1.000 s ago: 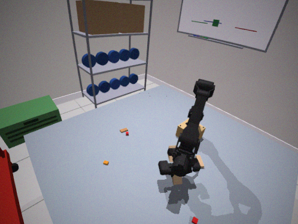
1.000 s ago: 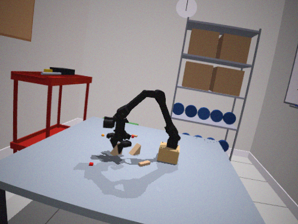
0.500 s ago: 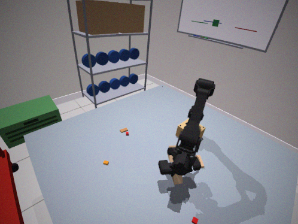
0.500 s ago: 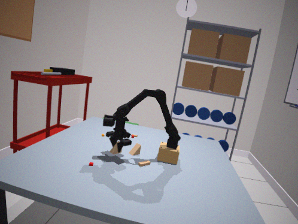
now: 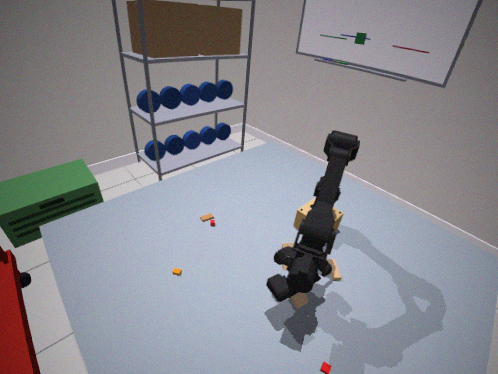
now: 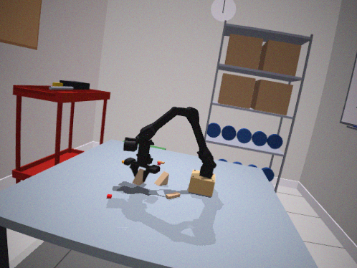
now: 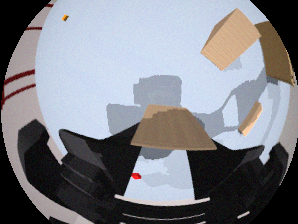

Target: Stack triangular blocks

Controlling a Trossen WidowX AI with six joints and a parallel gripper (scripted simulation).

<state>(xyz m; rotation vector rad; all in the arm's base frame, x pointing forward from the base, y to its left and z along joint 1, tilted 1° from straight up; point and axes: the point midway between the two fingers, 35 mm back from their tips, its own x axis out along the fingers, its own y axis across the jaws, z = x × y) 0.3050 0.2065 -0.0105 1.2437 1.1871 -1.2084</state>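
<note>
To be turned slope-down onto the other block [image 5: 284, 245] [image 6: 162, 178] [image 7: 231, 40], upper right of the wrist view, probably; pincer [image 5: 299, 296] [image 6: 140, 176] [image 7: 165, 125] clenched on one wedge [image 5: 299, 300] [image 6: 138, 177] [image 7: 172, 129].

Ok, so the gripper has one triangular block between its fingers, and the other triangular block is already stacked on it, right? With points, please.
Not stacked: the exterior view shows the other triangular block [image 6: 162, 178] [image 7: 231, 40] standing apart on the table [image 6: 107, 229].

Black arm arched high, end effector [image 5: 299, 295] [image 6: 140, 175] [image 7: 165, 125] pointing down, fingers closed in a grip.
</note>
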